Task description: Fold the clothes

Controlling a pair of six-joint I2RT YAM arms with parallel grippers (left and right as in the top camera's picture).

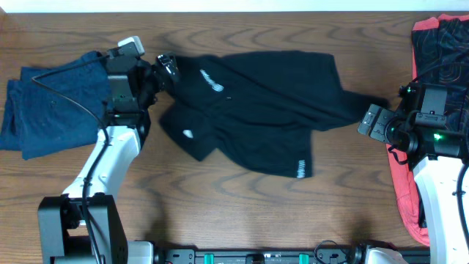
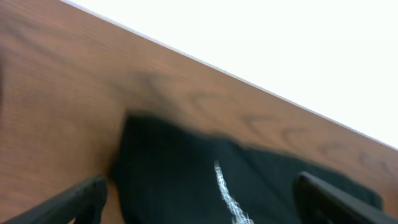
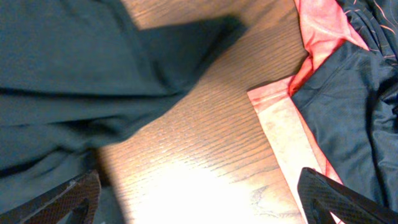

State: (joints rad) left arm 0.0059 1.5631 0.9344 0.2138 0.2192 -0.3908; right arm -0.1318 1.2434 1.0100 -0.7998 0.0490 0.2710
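Because the left gripper (image 1: pixel 167 67) stands with its jaws spread wide over the far left corner of the black garment (image 1: pixel 256 95), the step in hand seems to be the letting go of this corner, and to take it again well the fingers should come down so that the edge of the cloth lies fully between them, then close on the top layer only, near the corner and not deep in the cloth. In the left wrist view the two fingers are far apart and hold nothing; the black cloth with its white print lies between them, but I cannot tell if the tips still touch it. The right gripper (image 1: pixel 368 121) is also wide open and empty. In its wrist view mostly bare wood of the table (image 1: pixel 220 213) shows between the fingers, with the black cloth to the left of them and not yet inside. In my judgement it should move to the pointed right end of the garment, which is just beside it, so that both arms can lift and carry the cloth together without pulling it crooked. The garment itself lies spread but wrinkled in the middle of the table, towards the far side, with one part already doubled over at the near left. Further out, a blue garment (image 1: pixel 44 103) lies at the left edge beside the left arm, and a red and black garment (image 1: pixel 440 37) lies along the right edge, partly under the right arm; the right gripper must take care not to catch its border.
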